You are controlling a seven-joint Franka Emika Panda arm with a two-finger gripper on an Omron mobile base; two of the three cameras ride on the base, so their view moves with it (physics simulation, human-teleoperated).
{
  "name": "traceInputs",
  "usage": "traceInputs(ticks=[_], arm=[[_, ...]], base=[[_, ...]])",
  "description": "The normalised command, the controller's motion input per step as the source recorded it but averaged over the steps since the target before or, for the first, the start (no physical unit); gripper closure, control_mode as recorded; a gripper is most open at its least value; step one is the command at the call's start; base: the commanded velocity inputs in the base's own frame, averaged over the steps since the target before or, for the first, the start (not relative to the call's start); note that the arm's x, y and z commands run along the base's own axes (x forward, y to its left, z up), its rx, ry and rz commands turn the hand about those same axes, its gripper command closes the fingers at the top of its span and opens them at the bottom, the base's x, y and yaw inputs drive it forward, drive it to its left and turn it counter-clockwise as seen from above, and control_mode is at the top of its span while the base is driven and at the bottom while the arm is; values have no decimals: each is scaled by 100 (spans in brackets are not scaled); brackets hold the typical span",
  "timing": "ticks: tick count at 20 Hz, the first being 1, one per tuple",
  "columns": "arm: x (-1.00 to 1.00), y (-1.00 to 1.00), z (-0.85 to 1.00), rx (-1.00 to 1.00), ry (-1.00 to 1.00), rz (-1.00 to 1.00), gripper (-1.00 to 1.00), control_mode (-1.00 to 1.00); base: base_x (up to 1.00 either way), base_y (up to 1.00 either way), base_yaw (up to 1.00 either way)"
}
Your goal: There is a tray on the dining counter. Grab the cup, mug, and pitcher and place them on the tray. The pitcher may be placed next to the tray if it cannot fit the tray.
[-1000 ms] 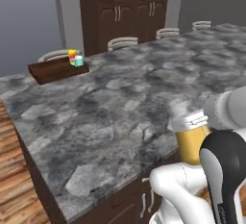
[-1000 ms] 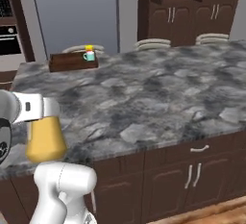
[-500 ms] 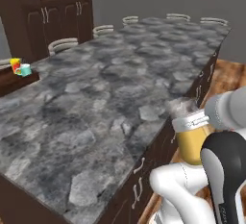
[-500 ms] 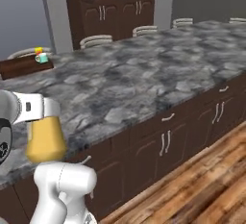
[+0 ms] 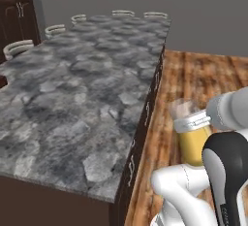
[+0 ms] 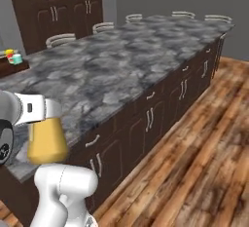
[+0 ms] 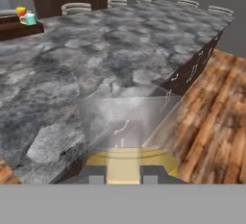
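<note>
The pitcher (image 7: 127,163), a mustard-gold vessel with a clear upper rim, sits pinched between the two dark fingertips of the gripper (image 7: 124,174) in the hand view, the jaws drawn in against its sides. It hangs clear of the dining counter (image 6: 131,70), off the near corner of the marbled grey-and-black top; from the left base view the pitcher (image 5: 193,140) hangs over the wooden floor (image 5: 193,82) just beyond the counter's end, and from the right it (image 6: 46,141) shows in front of the counter's near edge. Far across the stone top, the dark wooden tray (image 7: 19,30) lies off to the left, carrying the yellow cup (image 7: 20,11) and, just beside it, the teal mug (image 7: 30,19). Pale chair backs (image 6: 99,26) line the counter's far side, before dark cabinets (image 6: 58,11).
</note>
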Motion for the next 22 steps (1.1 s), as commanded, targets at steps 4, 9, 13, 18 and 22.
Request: traceInputs(ticks=[4, 9, 13, 18, 22], arm=[[0, 0, 0, 0, 0, 0, 100, 100], [0, 0, 0, 0, 0, 0, 100, 100], [0, 0, 0, 0, 0, 0, 100, 100], [0, 0, 0, 0, 0, 0, 100, 100], [0, 0, 0, 0, 0, 0, 100, 100]], base=[[-39, 100, -43], [0, 100, -45], [0, 100, -38], [-43, 100, -25], [-100, 54, -51]])
